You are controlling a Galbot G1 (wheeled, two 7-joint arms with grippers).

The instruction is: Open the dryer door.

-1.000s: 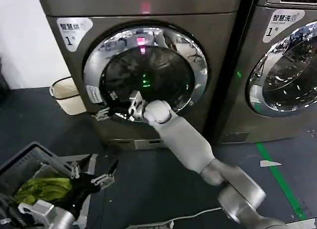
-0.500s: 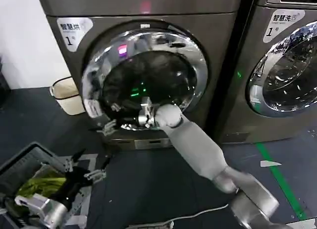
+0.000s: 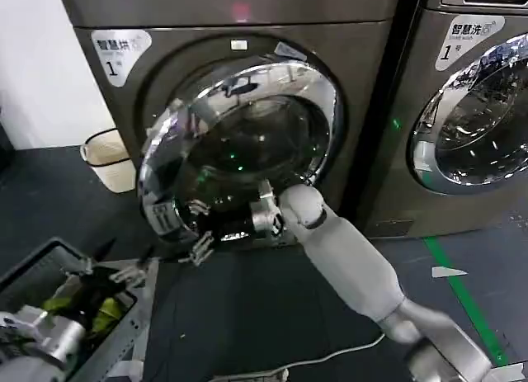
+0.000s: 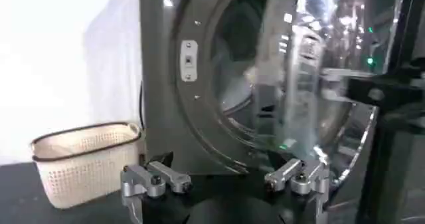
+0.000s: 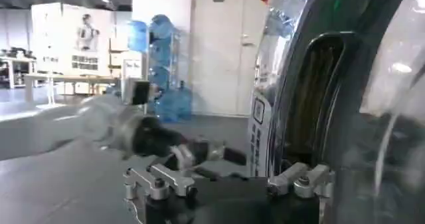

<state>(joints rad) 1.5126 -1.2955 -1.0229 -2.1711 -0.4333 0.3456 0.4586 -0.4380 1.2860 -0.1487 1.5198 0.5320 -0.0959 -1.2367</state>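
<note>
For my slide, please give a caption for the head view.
Right pincer at the rim of the partly open dryer door; left pincer waits low over the basket.

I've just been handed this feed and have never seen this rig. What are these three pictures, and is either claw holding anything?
This is a two-armed robot in front of a grey front-loading dryer. The big picture is from its head camera, looking down. The other two come from cameras on its wrists.

The dryer's round chrome-rimmed glass door stands partly open. The right gripper is at the door's lower free edge with its fingers spread, not clamped on anything.

The left gripper is low at the robot's left, open and empty, above a dark laundry basket holding green cloth. A cream woven bin sits on the floor beside the dryer.
</note>
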